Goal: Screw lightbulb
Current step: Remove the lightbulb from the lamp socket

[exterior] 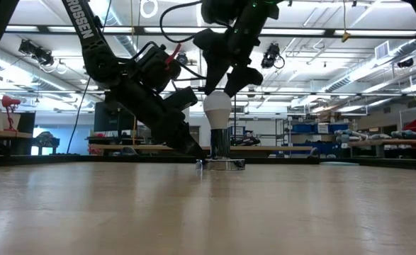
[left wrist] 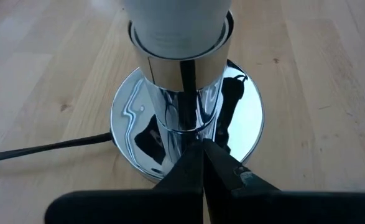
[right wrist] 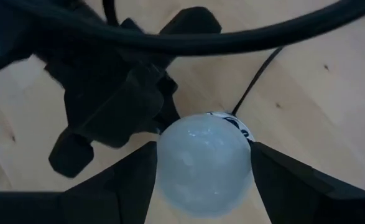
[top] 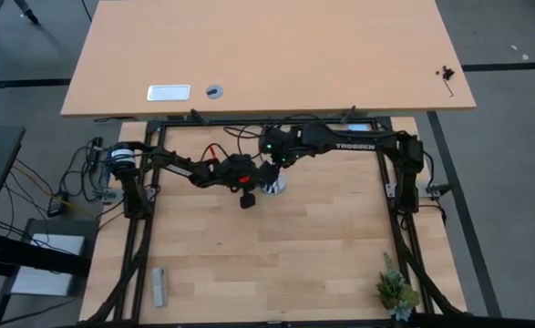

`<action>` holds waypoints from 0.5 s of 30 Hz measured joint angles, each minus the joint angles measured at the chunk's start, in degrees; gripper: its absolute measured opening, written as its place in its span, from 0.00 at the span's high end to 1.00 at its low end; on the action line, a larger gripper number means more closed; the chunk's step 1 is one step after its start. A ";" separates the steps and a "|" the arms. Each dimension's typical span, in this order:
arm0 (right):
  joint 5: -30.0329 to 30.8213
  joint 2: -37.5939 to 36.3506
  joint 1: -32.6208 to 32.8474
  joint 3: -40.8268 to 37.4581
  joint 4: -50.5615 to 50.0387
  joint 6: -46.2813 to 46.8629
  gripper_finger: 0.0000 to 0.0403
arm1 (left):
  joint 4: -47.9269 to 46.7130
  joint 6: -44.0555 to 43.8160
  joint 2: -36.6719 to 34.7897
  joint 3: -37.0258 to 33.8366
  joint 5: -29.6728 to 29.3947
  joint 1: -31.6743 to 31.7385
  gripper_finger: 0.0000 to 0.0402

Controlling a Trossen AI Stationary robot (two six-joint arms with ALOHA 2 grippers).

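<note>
The white frosted lightbulb stands upright with its neck in the silver socket column, which rises from a round mirror base on the wooden table. My right gripper comes down from above, part open on the bulb. My left gripper is shut, slanting down from the table's left with its tips on the base next to the column. In the high view both grippers meet at the base. My left gripper presses its shut fingertips down on the base plate's top, right at the foot of the column. It slants down from the table's left. The base sits flat on the table. My right gripper pinches the bulb's rounded head between its two fingers, one on each side. The fingers point down from above. The bulb stands upright with its neck in the socket.
A black cord runs from the base across the table. A small plant stands at the near right corner and a grey object lies at the near left. A second tabletop lies beyond the far edge.
</note>
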 joint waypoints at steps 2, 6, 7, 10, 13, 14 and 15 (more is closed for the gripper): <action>-1.01 0.30 -0.20 0.00 -0.34 -2.38 0.38 | 0.00 -0.02 0.00 0.00 -0.02 0.00 1.00; -2.60 0.00 -0.98 0.41 -1.49 -13.30 0.43 | 0.00 -0.02 0.00 0.00 0.00 0.00 1.00; -2.63 -0.06 -1.08 0.71 -1.73 -18.07 0.44 | 0.02 -0.02 0.00 0.00 0.00 0.00 1.00; -1.50 -0.13 -1.12 0.98 -2.26 -34.33 0.46 | 0.00 0.02 0.00 0.00 0.00 0.00 1.00; -0.09 -0.05 -1.06 1.05 -1.43 -43.94 0.46 | 0.00 0.02 0.00 0.00 0.00 0.00 1.00; 0.08 0.01 -1.00 1.38 -1.58 -44.46 0.46 | 0.00 0.02 0.00 0.00 -0.01 0.00 1.00; 0.30 0.12 -0.90 1.95 -1.98 -44.16 0.45 | -0.02 0.03 0.00 0.00 -0.02 0.00 1.00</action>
